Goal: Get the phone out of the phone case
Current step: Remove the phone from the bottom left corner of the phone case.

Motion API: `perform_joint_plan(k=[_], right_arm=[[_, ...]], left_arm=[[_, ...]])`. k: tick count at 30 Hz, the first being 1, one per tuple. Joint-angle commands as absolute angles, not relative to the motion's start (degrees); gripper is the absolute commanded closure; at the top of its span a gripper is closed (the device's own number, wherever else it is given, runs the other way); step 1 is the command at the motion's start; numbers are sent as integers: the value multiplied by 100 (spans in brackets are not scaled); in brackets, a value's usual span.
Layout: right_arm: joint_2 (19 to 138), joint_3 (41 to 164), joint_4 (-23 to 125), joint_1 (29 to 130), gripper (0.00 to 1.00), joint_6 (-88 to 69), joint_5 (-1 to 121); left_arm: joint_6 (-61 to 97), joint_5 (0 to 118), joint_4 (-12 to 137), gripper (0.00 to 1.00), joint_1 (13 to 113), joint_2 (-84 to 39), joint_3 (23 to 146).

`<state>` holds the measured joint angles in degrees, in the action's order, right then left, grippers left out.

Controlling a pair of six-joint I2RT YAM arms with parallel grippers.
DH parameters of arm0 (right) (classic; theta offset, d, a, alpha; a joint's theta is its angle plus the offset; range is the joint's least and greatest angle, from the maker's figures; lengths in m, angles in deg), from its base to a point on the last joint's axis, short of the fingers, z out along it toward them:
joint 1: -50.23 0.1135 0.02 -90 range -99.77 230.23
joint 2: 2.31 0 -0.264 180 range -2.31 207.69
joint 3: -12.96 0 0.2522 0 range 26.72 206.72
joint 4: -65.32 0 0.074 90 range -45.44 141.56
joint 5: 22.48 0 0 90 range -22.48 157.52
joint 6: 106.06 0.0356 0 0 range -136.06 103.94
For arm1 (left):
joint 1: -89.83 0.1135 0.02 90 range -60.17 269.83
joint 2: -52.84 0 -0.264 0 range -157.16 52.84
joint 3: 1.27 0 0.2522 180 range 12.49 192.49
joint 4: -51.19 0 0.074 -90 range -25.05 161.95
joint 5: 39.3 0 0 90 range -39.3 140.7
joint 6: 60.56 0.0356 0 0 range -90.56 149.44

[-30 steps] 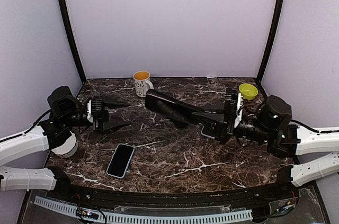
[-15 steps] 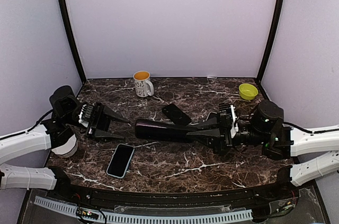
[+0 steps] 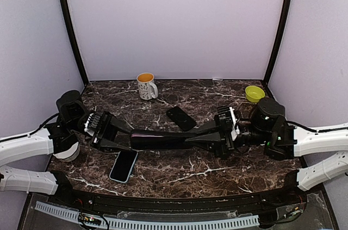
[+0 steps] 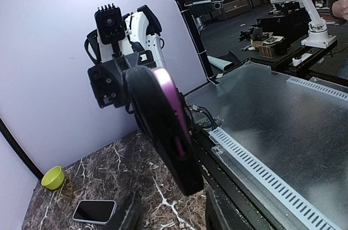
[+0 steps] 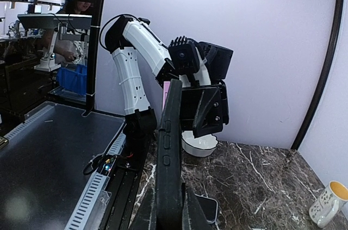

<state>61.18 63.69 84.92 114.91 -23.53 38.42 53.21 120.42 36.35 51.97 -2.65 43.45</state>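
Case (image 3: 163, 138) is hanging level above the bench (image 3: 217, 175), stretched between my two arms. The right pincer (image 3: 209, 137) is clamping one end of it, jaws closed down on its broad faces. From the right wrist I am looking straight along its side, with the buttons showing. The left pincer (image 3: 122, 136) is facing it from the other side, jaws standing partway apart with the free end of the case lying just in front of the fingertips (image 4: 130, 213). From the left wrist I am seeing a gap on both sides of that end, so I am not reading it as gripped there. A pink layer (image 4: 166, 97) is running along one face of the black case, and I cannot tell whether that is the phone itself.

Under the case, just beside the left pincer, a loose phone (image 3: 124, 165) is lying flat, screen up. A black slab (image 3: 181, 117) is lying behind the case, nearer the back wall. A mug (image 3: 145, 85) is standing at the back, a yellow bowl (image 3: 254, 93) is sitting in the far right corner, and a white bowl (image 3: 68, 153) is resting under the left arm
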Motion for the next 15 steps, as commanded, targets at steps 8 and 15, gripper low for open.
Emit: perform_joint_plan(k=[8, 15], right_arm=[[6243, 6783, 9154, 11456, 100, -2357, 3515], [6363, 6829, 9147, 11456, 100, -2400, 3438]], left_arm=[[5822, 12039, 4270, 65, 4965, -253, 4544], [5870, 12074, 4288, 68, 4926, -233, 4537]])
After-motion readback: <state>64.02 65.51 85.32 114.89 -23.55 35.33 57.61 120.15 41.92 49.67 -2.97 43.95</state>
